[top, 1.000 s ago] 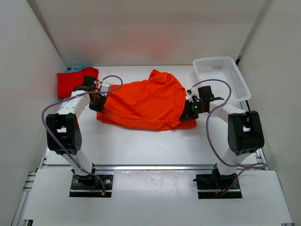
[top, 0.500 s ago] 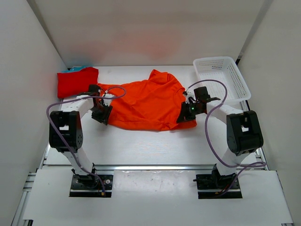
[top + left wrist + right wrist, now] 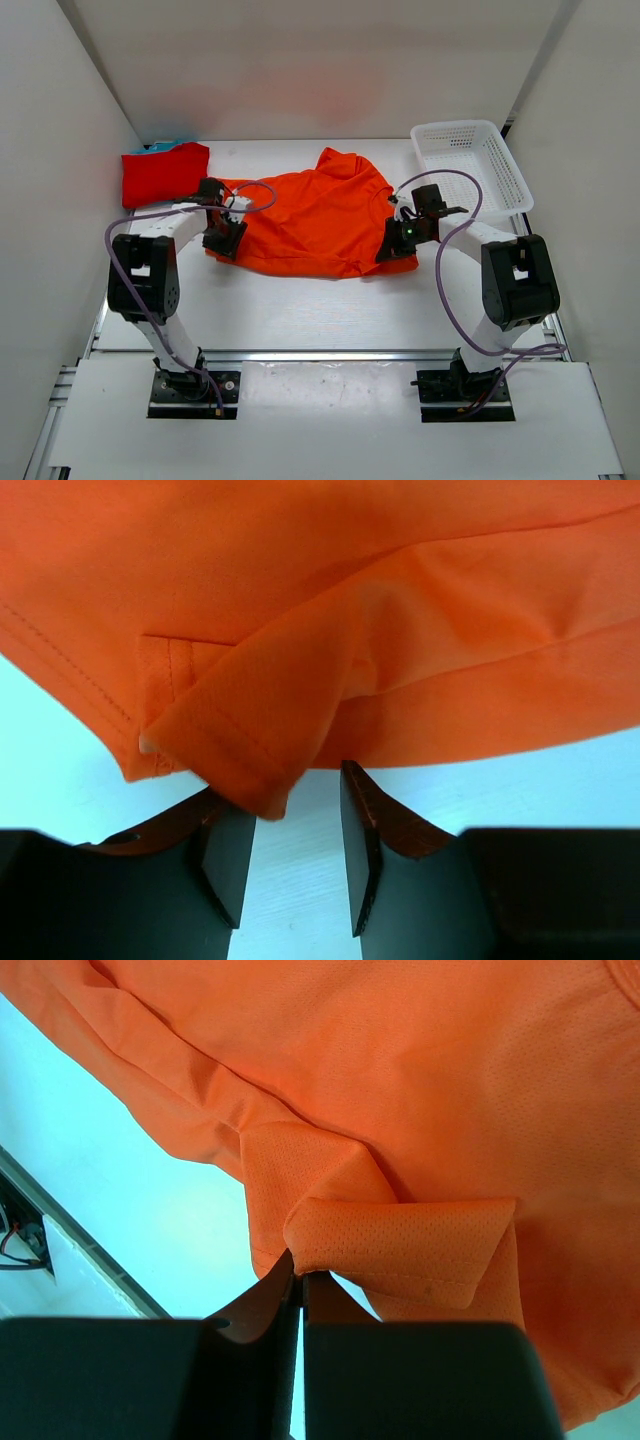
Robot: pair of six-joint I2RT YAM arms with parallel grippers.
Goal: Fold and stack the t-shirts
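Top external view first: the orange t-shirt (image 3: 310, 225) sprawls mid-table (image 3: 300, 310), loosely spread and only half tidy. Its long axis runs left to right, straight from one gripper to the other. A bunched hump pokes toward the far wall, and from up here I can't tell neck from hem. The left gripper (image 3: 222, 240) sits right at the shirt's left edge and the right gripper (image 3: 400, 243) at its near right corner, so each arm has its own end. The red t-shirt (image 3: 160, 172) lies folded in the far left corner with a sliver of the teal-blue t-shirt (image 3: 165, 146) showing behind it. The white basket (image 3: 455, 127) sits far right, well apart from all this.

Left wrist view now: the left gripper (image 3: 295, 820) has its jaws apart and is holding nothing. The orange t-shirt (image 3: 400, 600) fills the view ahead, and a doubled-over hemmed corner (image 3: 230, 760) droops toward the camera. Its tip touches the left finger's inner edge, slightly left of the gap. That's the relation that matters, I'd say: cloth dead ahead, a touch left, its folded edge slanting across the jaws.

Right wrist view: the right gripper (image 3: 298, 1280) is clamped tight, with a folded flap of the orange t-shirt (image 3: 420, 1110) nipped at the fingertips. The cloth spreads away ahead and to the right. The right end looks anchored, so the left arm looks like the one to move.
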